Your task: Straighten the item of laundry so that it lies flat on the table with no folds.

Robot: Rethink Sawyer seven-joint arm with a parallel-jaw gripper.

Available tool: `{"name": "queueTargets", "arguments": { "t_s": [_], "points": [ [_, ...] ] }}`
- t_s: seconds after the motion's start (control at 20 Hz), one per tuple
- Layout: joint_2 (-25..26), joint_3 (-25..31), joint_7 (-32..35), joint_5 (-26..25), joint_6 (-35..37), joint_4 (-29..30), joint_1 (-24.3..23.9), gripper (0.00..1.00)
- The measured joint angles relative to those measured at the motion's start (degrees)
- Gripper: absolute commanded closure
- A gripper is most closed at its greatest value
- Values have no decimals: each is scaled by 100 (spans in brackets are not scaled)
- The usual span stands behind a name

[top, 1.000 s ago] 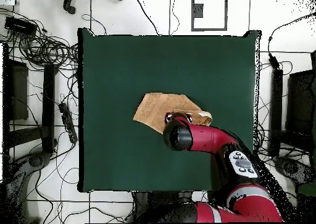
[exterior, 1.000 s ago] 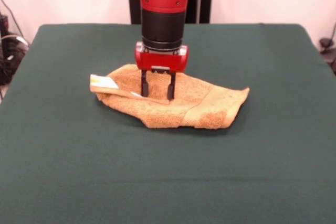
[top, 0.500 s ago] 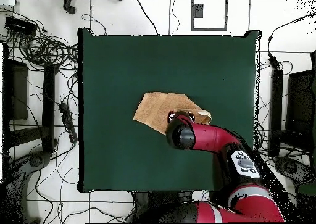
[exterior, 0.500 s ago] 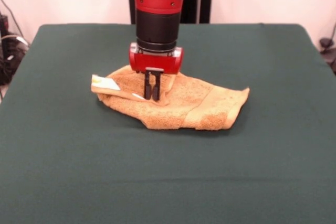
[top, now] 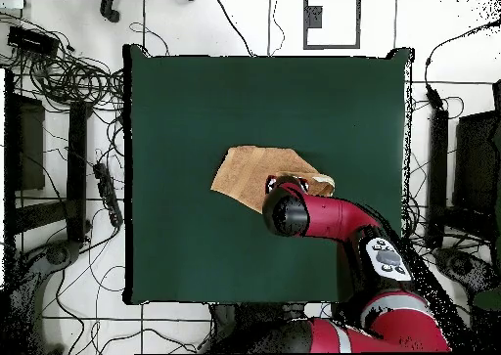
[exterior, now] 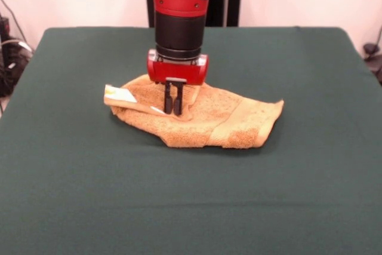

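On the bench [exterior: 71, 195], the towel [exterior: 227, 120] lies crumpled, its left edge folded over. Gripper [exterior: 173, 110] fingers [exterior: 168, 100] are pinched closed on a towel fold near the white label [exterior: 119, 94].

Evenly, softly lit from above.
No glare on the matte desk [exterior: 71, 195]; faint shadow under the towel [exterior: 197, 114].

The towel [exterior: 203, 117] lies rumpled and folded on the bench [exterior: 191, 201], near the middle, with bare bench on every side. In the front view its label [exterior: 119, 94] sits at its left end and the banded end points right. The gripper [exterior: 173, 109] stands upright over the towel's left half, just right of the label, jaws together on a raised fold. In the overhead view the arm [top: 333, 219] covers the towel's lower right part.
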Motion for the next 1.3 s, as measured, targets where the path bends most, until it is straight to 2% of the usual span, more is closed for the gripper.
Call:
{"name": "queueTargets", "arguments": {
  "t_s": [0.45, 0.6, 0.7, 0.75, 0.95, 1.3],
  "points": [
    [-97, 22, 0, -27, -2, 79, -21, 100],
    [-446, 181, -1, -42, 2, 312, -168, 100],
    [-779, 319, -1, -44, 39, 502, -309, 100],
    [-1141, 439, -1, -39, 107, 689, -458, 100],
    [-1757, 616, -1, -40, 242, 1006, -737, 100],
    [-2282, 740, 0, -59, 250, 1462, -1023, 100]
  ]
}}
